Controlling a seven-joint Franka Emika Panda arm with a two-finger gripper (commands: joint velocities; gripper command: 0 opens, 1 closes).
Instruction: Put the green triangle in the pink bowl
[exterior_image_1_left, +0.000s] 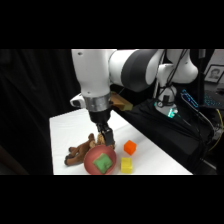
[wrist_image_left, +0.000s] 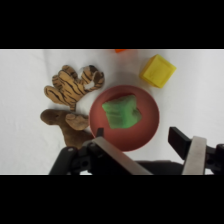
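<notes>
Pink bowl (exterior_image_1_left: 101, 162): nearest the side camera, at the table's front edge; red-pink, round, shallow.
Green triangle (exterior_image_1_left: 103, 163): lies inside the bowl, near its middle, free of the fingers.
Table (exterior_image_1_left: 70, 131): white top; dark drapes hang behind it, cables and equipment at 3 o'clock.
Gripper (exterior_image_1_left: 106, 140): hangs well above the bowl's rim at 12 o'clock; fingers spread apart, empty, nothing between them in the wrist view.
Plush toy (exterior_image_1_left: 80, 152): brown, striped, touching the bowl at 9 o'clock.
Yellow cube (exterior_image_1_left: 126, 164): just beside the bowl at 3 o'clock.
Orange block (exterior_image_1_left: 130, 146): at 1 o'clock, apart.
</notes>
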